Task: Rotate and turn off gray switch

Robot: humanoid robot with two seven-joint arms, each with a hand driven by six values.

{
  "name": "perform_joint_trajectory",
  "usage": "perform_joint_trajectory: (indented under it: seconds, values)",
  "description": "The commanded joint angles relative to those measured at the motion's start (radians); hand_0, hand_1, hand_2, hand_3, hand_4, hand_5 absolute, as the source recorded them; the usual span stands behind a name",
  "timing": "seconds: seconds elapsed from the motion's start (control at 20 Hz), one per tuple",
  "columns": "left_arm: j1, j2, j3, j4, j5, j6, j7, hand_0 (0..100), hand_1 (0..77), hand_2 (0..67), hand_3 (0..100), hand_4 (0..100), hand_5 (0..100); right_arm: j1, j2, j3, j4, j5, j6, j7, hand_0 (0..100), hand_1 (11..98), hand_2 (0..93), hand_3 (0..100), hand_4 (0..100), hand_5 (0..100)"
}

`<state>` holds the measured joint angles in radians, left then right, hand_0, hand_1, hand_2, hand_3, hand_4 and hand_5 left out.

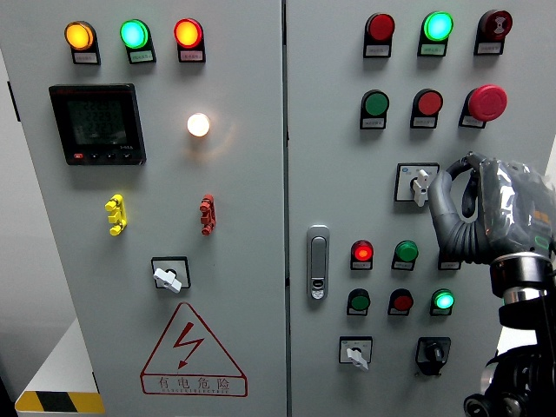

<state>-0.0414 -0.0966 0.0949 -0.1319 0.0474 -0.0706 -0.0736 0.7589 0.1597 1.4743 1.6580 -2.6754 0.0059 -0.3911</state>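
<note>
The gray switch (420,185) is a small pale knob on a square plate at the upper middle of the right door (339,156), its handle standing nearly upright. My right hand (437,193) comes up from the lower right and hovers just right of the knob. Its dark fingers (445,178) are curled into a C, their tips at or touching the knob's right edge. The whole knob still shows, so nothing is held. No left arm appears.
Similar gray switches sit on the left door (168,276) and low on the right door (354,354), beside a black selector (432,352). Lit and unlit push buttons surround the hand, a red mushroom button (486,102) above it. A door latch (319,261) lies to the left.
</note>
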Motion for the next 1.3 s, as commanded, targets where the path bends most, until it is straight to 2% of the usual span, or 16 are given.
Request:
perform_joint_trajectory:
  seconds: [0.0, 0.05, 0.1, 0.15, 0.2, 0.25, 0.3, 0.35, 0.4, 0.45, 0.5, 0.7, 0.8, 1.0, 1.1, 1.25]
  values:
    - [0.0, 0.0, 0.0, 0.0, -0.001, 0.0, 0.0, 85, 0.0, 13.4, 19, 8, 11, -0.035, 0.0014, 0.018, 0.045, -0.009, 0.002, 0.069, 68, 30.3, 51.7, 87, 84, 100]
    - [0.0, 0.0, 0.0, 0.0, 0.0, 0.0, 0.0, 85, 0.0, 13.3, 19, 8, 11, -0.049, 0.0014, 0.032, 0.066, -0.011, 0.005, 0.092, 64, 29.0, 50.8, 83, 79, 100]
    - [0.0, 0.0, 0.0, 0.0, 0.0, 0.0, 0.0, 84, 0.0, 13.4, 19, 8, 11, -0.062, 0.0014, 0.043, 0.084, -0.012, 0.006, 0.119, 51, 30.9, 49.7, 77, 72, 100]
    - [0.0, 0.0, 0.0, 0.0, 0.0, 0.0, 0.0, 84, 0.0, 13.4, 19, 8, 11, -0.073, 0.0014, 0.046, 0.098, -0.017, 0.011, 0.141, 48, 31.4, 49.3, 74, 68, 100]
    - [0.0, 0.0, 0.0, 0.0, 0.0, 0.0, 0.0, 84, 0.0, 13.3, 19, 8, 11, -0.079, 0.0014, 0.06, 0.114, -0.027, 0.012, 0.167, 38, 32.2, 47.9, 70, 63, 100]
    - [0.0, 0.0, 0.0, 0.0, 0.0, 0.0, 0.0, 84, 0.0, 13.3, 19, 8, 11, -0.082, 0.0014, 0.075, 0.123, -0.04, 0.014, 0.187, 24, 33.0, 46.1, 64, 55, 89]
    - [0.0, 0.0, 0.0, 0.0, -0.001, 0.0, 0.0, 84, 0.0, 13.4, 19, 8, 11, -0.087, 0.0014, 0.084, 0.132, -0.05, 0.026, 0.21, 14, 33.7, 44.0, 60, 49, 82]
    - [0.0, 0.0, 0.0, 0.0, 0.0, 0.0, 0.0, 84, 0.0, 13.4, 19, 8, 11, -0.096, 0.0014, 0.093, 0.152, -0.052, 0.064, 0.248, 3, 34.7, 41.2, 55, 45, 75]
    - [0.0, 0.0, 0.0, 0.0, 0.0, 0.0, 0.0, 84, 0.0, 13.4, 19, 8, 11, -0.111, 0.0014, 0.109, 0.175, -0.055, 0.093, 0.283, 0, 35.5, 36.8, 48, 36, 65]
    - [0.0, 0.0, 0.0, 0.0, -0.001, 0.0, 0.0, 84, 0.0, 13.4, 19, 8, 11, -0.128, 0.0014, 0.122, 0.198, -0.061, 0.12, 0.307, 0, 36.3, 34.4, 43, 32, 58]
    - [0.0, 0.0, 0.0, 0.0, 0.0, 0.0, 0.0, 84, 0.0, 13.4, 19, 8, 11, -0.134, 0.0014, 0.127, 0.203, -0.069, 0.13, 0.311, 0, 37.5, 30.1, 37, 25, 51]
    - [0.0, 0.0, 0.0, 0.0, 0.0, 0.0, 0.0, 84, 0.0, 13.4, 19, 8, 11, -0.136, 0.0014, 0.158, 0.223, -0.081, 0.152, 0.345, 0, 39.1, 18.1, 23, 11, 33]
    - [0.0, 0.0, 0.0, 0.0, 0.0, 0.0, 0.0, 84, 0.0, 13.4, 19, 8, 11, -0.136, 0.0014, 0.185, 0.246, -0.09, 0.189, 0.377, 0, 39.3, 13.8, 17, 10, 26]
    - [-0.002, 0.0, 0.0, 0.0, -0.001, 0.0, 0.0, 84, 0.0, 13.4, 19, 8, 11, -0.138, 0.0014, 0.234, 0.285, -0.098, 0.233, 0.394, 0, 39.7, 9.3, 12, 8, 17]
    - [0.0, 0.0, 0.0, 0.0, 0.0, 0.0, 0.0, 84, 0.0, 13.4, 19, 8, 11, -0.157, 0.0014, 0.236, 0.301, -0.104, 0.236, 0.396, 0, 39.5, 9.0, 12, 8, 14]
    - [0.0, 0.0, 0.0, 0.0, 0.0, 0.0, 0.0, 84, 0.0, 13.4, 19, 8, 11, -0.159, 0.0014, 0.236, 0.313, -0.11, 0.236, 0.405, 0, 39.4, 8.6, 11, 8, 11]
